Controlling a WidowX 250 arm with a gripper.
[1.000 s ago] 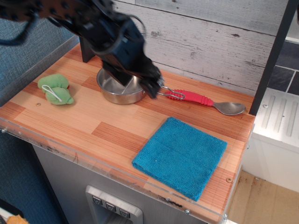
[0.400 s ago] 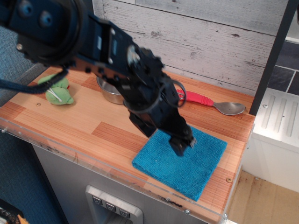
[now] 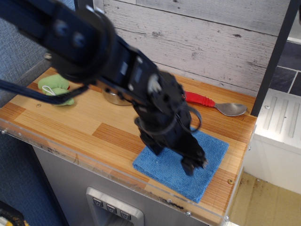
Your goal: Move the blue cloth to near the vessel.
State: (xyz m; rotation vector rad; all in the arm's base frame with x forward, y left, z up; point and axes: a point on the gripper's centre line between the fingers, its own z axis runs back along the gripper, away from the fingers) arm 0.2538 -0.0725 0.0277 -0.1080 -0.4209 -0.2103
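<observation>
So I'm hanging over the square teal-blue terry cloth (image 3: 165, 165), which lies flat on the wooden counter (image 3: 75, 123) at the lower right of the frame, near the front edge. My gripper (image 3: 193, 165) is right at its middle, though honestly I can't tell if the jaws are wide, narrow or pinching fabric; it's all dark and blurry down there. The small round shiny steel pan (image 3: 114, 98) is up at centre-left, mostly hidden behind my arm and well apart from the cloth. So nothing is done yet, I reckon: grab, drag, release all remain. The cloth sits nearly square to the counter, its edges roughly parallel to the counter's; being square, no real long axis.
</observation>
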